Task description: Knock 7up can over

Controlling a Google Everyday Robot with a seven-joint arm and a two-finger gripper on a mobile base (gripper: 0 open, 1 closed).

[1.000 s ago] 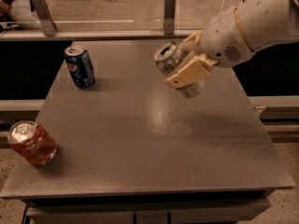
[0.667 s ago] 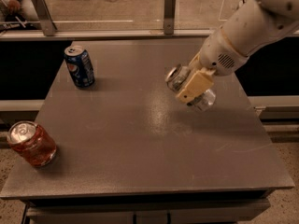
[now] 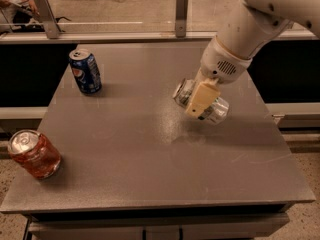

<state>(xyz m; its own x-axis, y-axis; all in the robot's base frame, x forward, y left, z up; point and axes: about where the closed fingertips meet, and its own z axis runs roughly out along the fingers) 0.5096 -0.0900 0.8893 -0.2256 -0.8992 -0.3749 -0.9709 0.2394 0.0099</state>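
The 7up can point(image 3: 219, 111), silvery with a silver top, lies tilted almost on its side right of the table's middle, its top end pointing left. My gripper point(image 3: 199, 107) reaches down from the upper right. It is shut on the can, with one cream finger point(image 3: 201, 98) across the can's front. The other finger is hidden behind the can. The can's lower side is at or just above the grey table top point(image 3: 150, 159).
A dark blue Pepsi can point(image 3: 86, 72) stands at the back left. A red-orange can point(image 3: 34, 154) stands near the front left edge. Two metal posts point(image 3: 182, 11) point(image 3: 46, 14) rise behind the table's far edge.
My gripper has moved down and toward the front with the 7up can in it. The can has tipped further onto its side and sits lower, near the table top.
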